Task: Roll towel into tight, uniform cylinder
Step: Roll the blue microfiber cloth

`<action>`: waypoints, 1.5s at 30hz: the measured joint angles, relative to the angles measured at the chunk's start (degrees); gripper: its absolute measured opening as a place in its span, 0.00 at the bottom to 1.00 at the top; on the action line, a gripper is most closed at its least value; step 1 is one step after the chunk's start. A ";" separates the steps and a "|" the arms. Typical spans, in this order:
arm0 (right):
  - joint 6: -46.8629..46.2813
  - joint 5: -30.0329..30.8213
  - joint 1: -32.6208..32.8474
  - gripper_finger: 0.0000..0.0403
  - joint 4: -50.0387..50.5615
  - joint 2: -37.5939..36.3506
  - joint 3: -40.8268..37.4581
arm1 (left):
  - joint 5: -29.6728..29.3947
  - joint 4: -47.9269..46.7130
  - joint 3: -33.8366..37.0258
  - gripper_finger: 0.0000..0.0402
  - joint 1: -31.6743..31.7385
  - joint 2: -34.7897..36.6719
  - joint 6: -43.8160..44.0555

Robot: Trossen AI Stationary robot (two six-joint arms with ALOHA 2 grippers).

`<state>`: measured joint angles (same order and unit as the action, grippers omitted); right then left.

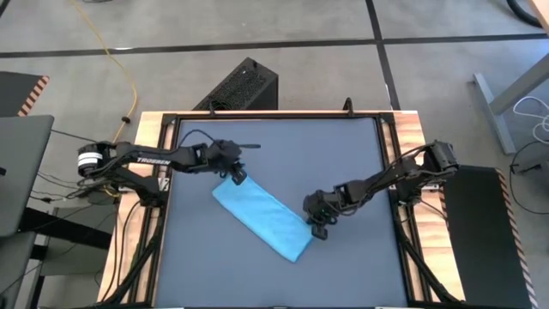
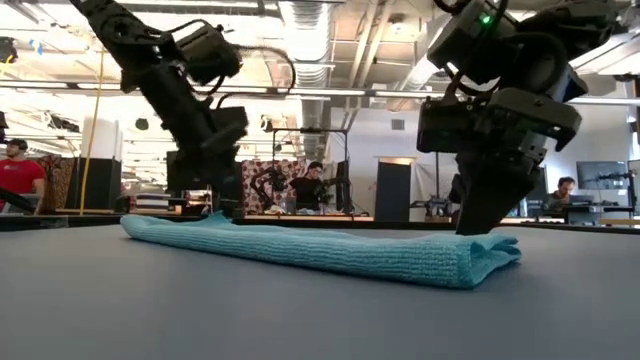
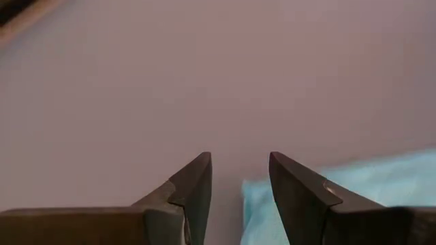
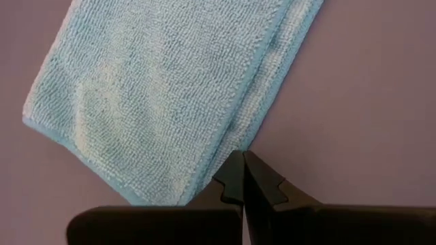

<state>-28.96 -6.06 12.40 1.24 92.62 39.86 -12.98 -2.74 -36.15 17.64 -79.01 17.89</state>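
Right claw (image 4: 244,178) is pinched fully closed with nothing in it, tips at the towel's (image 1: 260,220) long folded edge near one end. Left claw (image 3: 238,184) sits partly open, empty, over the opposite end. The towel lies folded flat mid-surface (image 1: 343,154), so a one-sided push probably skews the roll into a cone.

I see open-plan robotics lab: exposed silver ceiling ducts (image 2: 310,25), seated people at far desks (image 2: 315,185), wall monitor (image 2: 600,175).
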 joint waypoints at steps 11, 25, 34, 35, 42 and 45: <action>2.83 3.64 -1.14 0.05 1.94 -4.48 -0.07 | 4.89 -4.30 -0.26 0.34 -6.56 3.87 2.00; 0.22 5.54 1.33 0.05 -0.62 -4.20 -0.07 | -2.84 -4.69 -0.19 0.20 -7.61 -8.72 9.44; -3.12 12.12 5.77 0.05 0.07 -4.20 -0.07 | -1.59 2.84 -3.93 0.03 -3.83 -13.05 5.67; -3.04 12.12 5.75 0.05 0.11 -4.20 -0.07 | -1.50 2.89 -5.04 0.02 -3.45 -12.86 4.68; -0.56 12.04 5.01 0.05 -0.21 -4.20 -0.07 | 0.34 2.39 -13.53 0.04 -3.21 -9.76 -1.67; 1.67 10.89 4.13 0.05 -0.67 -4.20 -0.07 | 0.62 -2.48 -16.53 0.08 -3.71 -9.59 -3.38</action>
<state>-27.29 4.83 16.53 0.57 88.42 39.79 -12.36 -5.23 -52.67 13.94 -88.60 14.51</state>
